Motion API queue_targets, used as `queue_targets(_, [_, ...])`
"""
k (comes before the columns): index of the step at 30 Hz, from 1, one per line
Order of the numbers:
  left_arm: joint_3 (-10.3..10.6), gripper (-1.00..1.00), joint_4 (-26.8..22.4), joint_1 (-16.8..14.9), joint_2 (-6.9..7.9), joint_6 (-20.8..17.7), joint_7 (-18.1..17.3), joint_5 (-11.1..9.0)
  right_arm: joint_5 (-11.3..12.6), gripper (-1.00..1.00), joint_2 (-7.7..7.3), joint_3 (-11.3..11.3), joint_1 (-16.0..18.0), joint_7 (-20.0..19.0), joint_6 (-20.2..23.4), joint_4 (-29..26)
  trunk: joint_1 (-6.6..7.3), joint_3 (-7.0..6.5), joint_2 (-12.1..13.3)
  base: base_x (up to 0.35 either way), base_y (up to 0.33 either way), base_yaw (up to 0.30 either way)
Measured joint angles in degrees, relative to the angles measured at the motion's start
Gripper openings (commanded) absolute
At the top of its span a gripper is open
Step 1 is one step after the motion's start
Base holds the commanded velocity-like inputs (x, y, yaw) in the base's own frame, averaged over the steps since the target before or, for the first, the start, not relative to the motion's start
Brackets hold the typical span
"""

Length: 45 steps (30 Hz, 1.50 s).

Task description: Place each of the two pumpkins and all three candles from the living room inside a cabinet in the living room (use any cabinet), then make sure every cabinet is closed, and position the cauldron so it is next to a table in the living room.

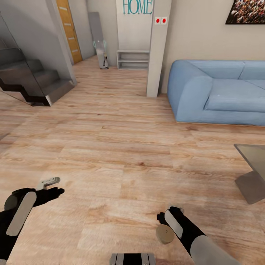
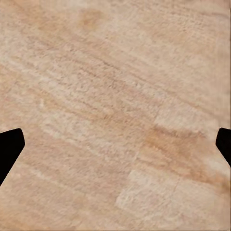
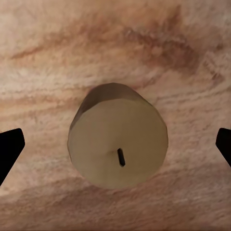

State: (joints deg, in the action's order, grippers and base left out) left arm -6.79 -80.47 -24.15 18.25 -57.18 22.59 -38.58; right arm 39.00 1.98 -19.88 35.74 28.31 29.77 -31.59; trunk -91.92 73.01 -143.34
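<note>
My right gripper (image 3: 115, 144) hangs over a candle (image 3: 118, 137) that stands upright on the wooden floor (image 1: 121, 147), its short dark wick pointing up at my wrist camera. I hold the gripper straight above it because that lets the two fingers come down on opposite sides of the stubby round body; the dark fingertips (image 3: 10, 149) show at the far edges of the wrist view, spread wide, with the candle between them and well clear of both, so this gripper is fully open and holds nothing. In the head view the candle (image 1: 164, 234) sits just beside and slightly under my right gripper (image 1: 170, 216), touching neither finger as far as I can tell. My left gripper (image 1: 51, 186) is off to the other side, well apart from the candle, over bare planks; its fingertips (image 2: 9, 147) are also spread to the edges of its wrist view with nothing between them, so it is open and empty, kept out of the way, I judge, while the right does the picking. Ahead of my right gripper and to its outer side stands a corner of the grey worktop (image 1: 254, 158), and beyond it a blue sofa (image 1: 217, 92). The next move, I judge, calls for lowering squarely before closing, since a round-sided candle could tip or roll if I catch it off-centre.
</note>
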Motion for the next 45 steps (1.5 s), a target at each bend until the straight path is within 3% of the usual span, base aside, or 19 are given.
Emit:
queue_targets(1, [-0.03,1.00,-1.12,0.46,0.28,-0.02,0.00,-1.13,0.00,1.00,0.00,0.00,0.00,0.00,0.00,-0.01,-0.03,0.22,-0.01,0.000,0.000,0.000])
queue_targets(4, [-0.17,1.00,-5.82,3.41,3.33,-0.03,-0.02,-10.51,-0.02,1.00,0.01,0.00,0.00,0.00,0.01,-0.03,-0.10,0.89,-0.05,0.000,0.000,0.000])
queue_targets(6, [-0.15,1.00,-6.64,4.10,5.75,0.00,-0.02,-15.62,-0.04,1.00,0.00,0.00,0.00,0.00,-0.01,-0.04,-0.16,1.33,-0.08,0.000,0.000,0.000])
queue_targets(9, [-0.11,1.00,-7.01,4.62,8.08,0.03,-0.03,-20.39,-0.02,1.00,0.00,0.00,0.00,0.00,0.00,-0.03,-0.23,2.00,-0.12,0.000,0.000,0.000])
queue_targets(10, [-0.09,1.00,-7.03,4.71,8.42,0.03,-0.02,-21.14,-0.01,1.00,0.00,0.00,0.00,0.00,-0.01,-0.02,-0.26,2.22,-0.13,0.000,0.000,0.000])
queue_targets(16, [-0.05,1.00,-7.02,4.83,8.95,0.04,-0.02,-22.33,-0.07,1.00,0.02,0.00,0.00,-0.05,-1.30,-0.02,-0.41,3.55,-0.21,0.000,0.000,0.000])
queue_targets(27, [0.13,1.00,-7.04,4.84,8.99,0.04,-0.01,-22.42,-0.26,1.00,0.09,-0.57,0.00,-0.37,-5.11,-0.04,-0.70,5.99,-0.36,0.000,0.000,0.000])
queue_targets(39, [0.31,1.00,-7.01,4.84,8.92,0.04,-0.01,-22.42,-0.41,1.00,0.10,-0.71,0.01,-0.77,-5.96,-0.06,-1.00,8.65,-0.52,0.000,0.000,0.000])
queue_targets(45, [0.31,1.00,-7.02,4.84,8.95,0.04,0.03,-22.42,-0.53,1.00,0.13,-0.71,0.00,-0.82,-5.99,-0.05,-1.00,8.65,-0.53,0.000,0.000,0.000])
